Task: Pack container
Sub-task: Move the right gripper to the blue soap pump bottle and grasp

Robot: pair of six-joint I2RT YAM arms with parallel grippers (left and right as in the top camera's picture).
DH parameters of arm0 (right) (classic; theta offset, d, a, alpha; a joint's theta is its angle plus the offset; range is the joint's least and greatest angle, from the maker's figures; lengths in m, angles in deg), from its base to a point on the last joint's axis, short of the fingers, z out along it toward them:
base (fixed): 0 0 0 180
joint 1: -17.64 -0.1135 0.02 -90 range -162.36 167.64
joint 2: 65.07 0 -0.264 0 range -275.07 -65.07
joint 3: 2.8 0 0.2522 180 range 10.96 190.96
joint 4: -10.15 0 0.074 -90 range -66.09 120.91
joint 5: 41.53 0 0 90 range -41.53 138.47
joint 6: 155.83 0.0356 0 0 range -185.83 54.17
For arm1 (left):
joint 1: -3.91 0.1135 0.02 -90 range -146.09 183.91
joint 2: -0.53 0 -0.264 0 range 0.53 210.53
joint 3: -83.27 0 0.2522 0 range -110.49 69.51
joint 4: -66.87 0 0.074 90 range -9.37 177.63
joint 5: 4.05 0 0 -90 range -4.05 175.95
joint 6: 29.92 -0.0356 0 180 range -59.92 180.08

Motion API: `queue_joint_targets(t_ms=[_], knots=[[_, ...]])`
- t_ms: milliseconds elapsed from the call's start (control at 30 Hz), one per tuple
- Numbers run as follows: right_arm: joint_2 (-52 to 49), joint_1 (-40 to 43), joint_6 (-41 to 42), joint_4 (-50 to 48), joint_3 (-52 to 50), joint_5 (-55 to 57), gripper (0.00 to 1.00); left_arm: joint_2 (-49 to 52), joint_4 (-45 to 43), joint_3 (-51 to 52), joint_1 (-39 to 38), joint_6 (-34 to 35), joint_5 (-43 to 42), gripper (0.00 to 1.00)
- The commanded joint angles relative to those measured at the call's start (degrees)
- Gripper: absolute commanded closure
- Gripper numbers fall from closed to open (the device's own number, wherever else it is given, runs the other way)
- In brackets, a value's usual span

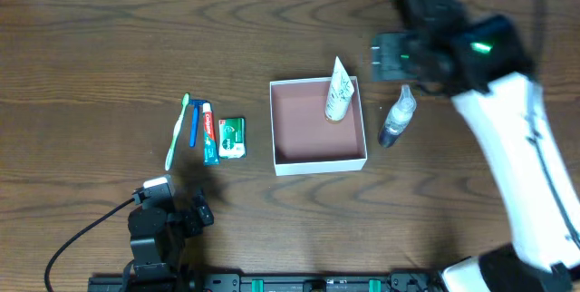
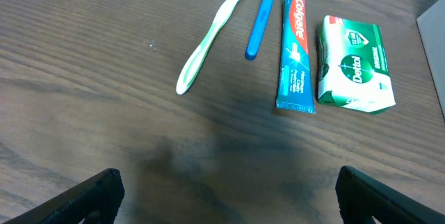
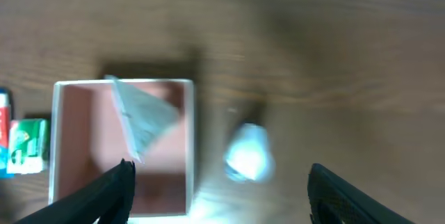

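Note:
The container [image 1: 281, 124] is a square white box with a pink-brown inside, at the table's middle. A white tube [image 1: 338, 92] stands in its far right corner; the blurred right wrist view shows both box [image 3: 76, 140] and tube [image 3: 142, 116]. A small clear spray bottle [image 1: 397, 115] stands just right of the box, and shows in the right wrist view [image 3: 247, 154]. My right gripper [image 3: 219, 196] is open high above the bottle and box edge. My left gripper [image 2: 226, 196] is open and empty near the front edge, short of the toothbrush [image 2: 208, 36].
Left of the box lie a green toothbrush [image 1: 176, 131], a blue razor [image 1: 194, 121], a toothpaste tube [image 1: 209, 133] and a green and white soap packet [image 1: 233, 136]. The razor [image 2: 261, 15], toothpaste [image 2: 295, 46] and soap [image 2: 354, 64] also show in the left wrist view.

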Motion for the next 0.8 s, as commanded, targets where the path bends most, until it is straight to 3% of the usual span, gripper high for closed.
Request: queue_joint_targets(t_ms=[0, 167, 300, 467, 767], knots=[[-1.0, 4.0, 1.1, 2.7, -0.4, 0.3, 0.22, -0.3, 0.2, 0.8, 0.3, -0.8, 0.0, 0.02], [-2.9, 6.0, 3.9, 2.0, -8.0, -4.6, 0.21, -0.3, 0.2, 0.8, 0.3, -0.8, 0.0, 0.02], [-4.4, 5.9, 7.1, -2.8, -16.8, -4.9, 0.18, -0.3, 0.2, 0.8, 0.3, -0.8, 0.0, 0.02], [-4.7, 5.7, 5.3, -10.8, -25.6, -5.2, 0.11, -0.3, 0.2, 0.8, 0.3, -0.8, 0.0, 0.02], [-4.7, 5.8, 5.1, -21.2, -34.9, -3.3, 0.2, -0.3, 0.2, 0.8, 0.3, -0.8, 0.0, 0.02]])
